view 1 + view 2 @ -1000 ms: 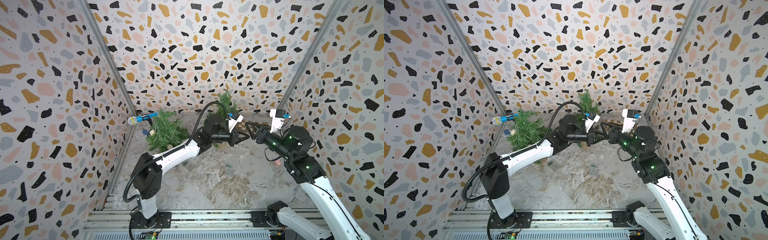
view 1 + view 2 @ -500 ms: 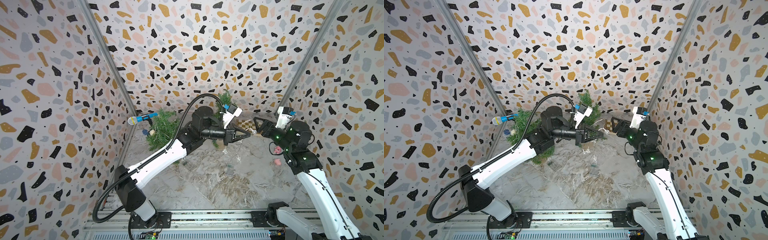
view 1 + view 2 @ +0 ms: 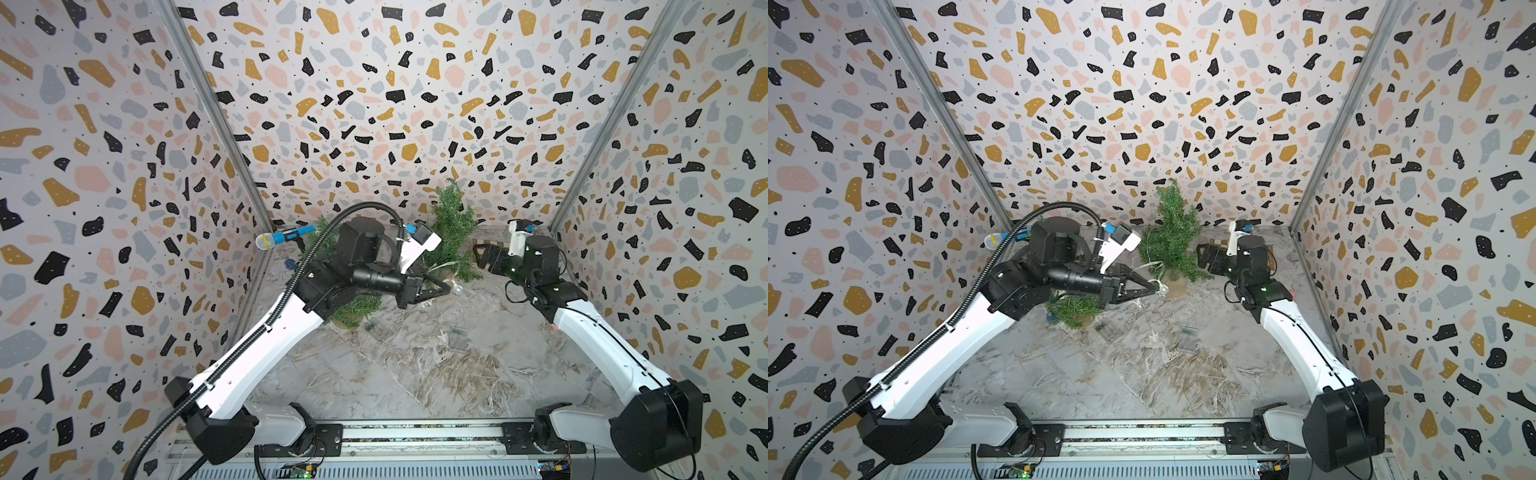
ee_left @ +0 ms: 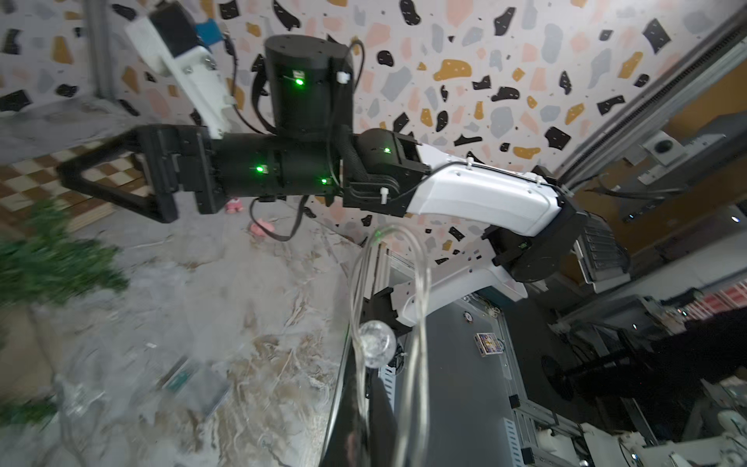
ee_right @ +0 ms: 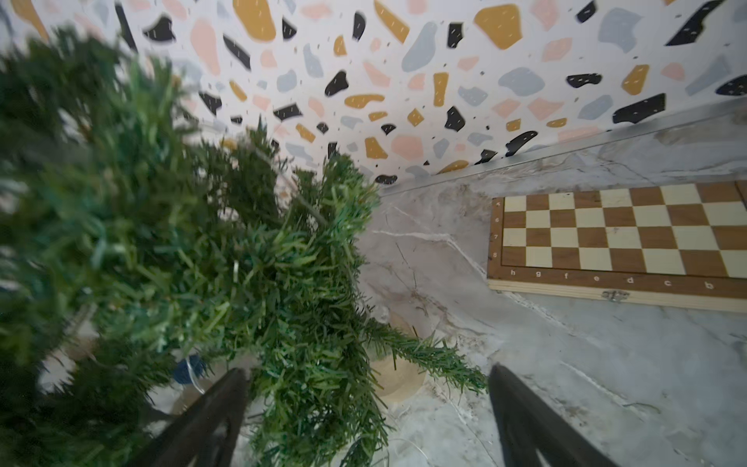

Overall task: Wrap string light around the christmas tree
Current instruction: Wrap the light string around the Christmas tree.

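The string light (image 4: pixel 376 343) is clamped in the left gripper (image 3: pixel 1155 290), christmas tree (image 3: pixel 1171 237) just ahead. It should be drawn round without snagging; the right gripper (image 5: pixel 368 370) is spread wide, branches before it.

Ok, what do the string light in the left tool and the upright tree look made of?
Clear string light: seemingly flexible transparent plastic cord, glossy, bending in loose loops, with a faceted see-through bulb.
Upright green christmas tree: probably artificial, matte plastic needles in uniform bristly tufts.
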